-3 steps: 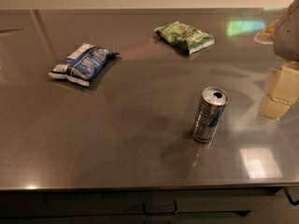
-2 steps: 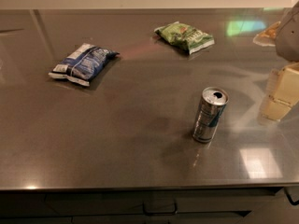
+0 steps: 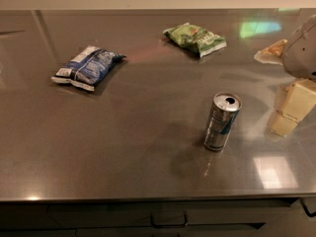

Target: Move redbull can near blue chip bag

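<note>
The redbull can (image 3: 222,121) stands upright on the steel table (image 3: 123,147), right of the middle, with its tab top open. The blue chip bag (image 3: 88,67) lies flat at the back left, far from the can. My gripper (image 3: 292,108), cream-coloured under a grey arm housing, hangs at the right edge of the view. It sits to the right of the can, apart from it and holding nothing that I can see.
A green chip bag (image 3: 195,38) lies at the back, right of centre. The table's front edge (image 3: 148,197) runs along the bottom, with drawers below. A bright light patch (image 3: 274,172) reflects on the table near the front right.
</note>
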`<state>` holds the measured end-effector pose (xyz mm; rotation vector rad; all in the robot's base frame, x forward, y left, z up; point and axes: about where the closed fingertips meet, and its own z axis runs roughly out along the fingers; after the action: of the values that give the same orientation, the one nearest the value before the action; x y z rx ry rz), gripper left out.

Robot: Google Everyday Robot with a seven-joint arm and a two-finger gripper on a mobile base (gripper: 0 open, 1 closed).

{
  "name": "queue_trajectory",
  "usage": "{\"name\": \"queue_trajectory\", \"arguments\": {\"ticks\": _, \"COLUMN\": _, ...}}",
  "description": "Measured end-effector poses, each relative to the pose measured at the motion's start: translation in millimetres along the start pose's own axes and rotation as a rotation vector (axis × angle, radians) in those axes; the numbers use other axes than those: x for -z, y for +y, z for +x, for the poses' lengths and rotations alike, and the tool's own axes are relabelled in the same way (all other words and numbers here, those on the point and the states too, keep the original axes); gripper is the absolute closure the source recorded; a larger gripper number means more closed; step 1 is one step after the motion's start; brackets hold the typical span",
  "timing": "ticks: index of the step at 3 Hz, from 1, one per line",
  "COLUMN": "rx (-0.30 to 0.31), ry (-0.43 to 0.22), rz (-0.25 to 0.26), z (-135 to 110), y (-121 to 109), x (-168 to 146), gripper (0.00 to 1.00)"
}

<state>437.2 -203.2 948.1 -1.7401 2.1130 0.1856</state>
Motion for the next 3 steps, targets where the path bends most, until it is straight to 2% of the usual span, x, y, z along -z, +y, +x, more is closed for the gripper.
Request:
{"name": "queue_trajectory", "arguments": {"ticks": 1, "rx": 0.006, "ry": -0.066, "rz": -0.042, "z": -4.5, "y": 5.3, "x": -15.5, "gripper": 0.00}}
{"name": "queue_trajectory", "arguments": {"ticks": 3, "rx": 0.025, "ry": -0.150, "rz": -0.112, "z": -21.8, "y": 22.7, "x": -34.8, "gripper": 0.00}}
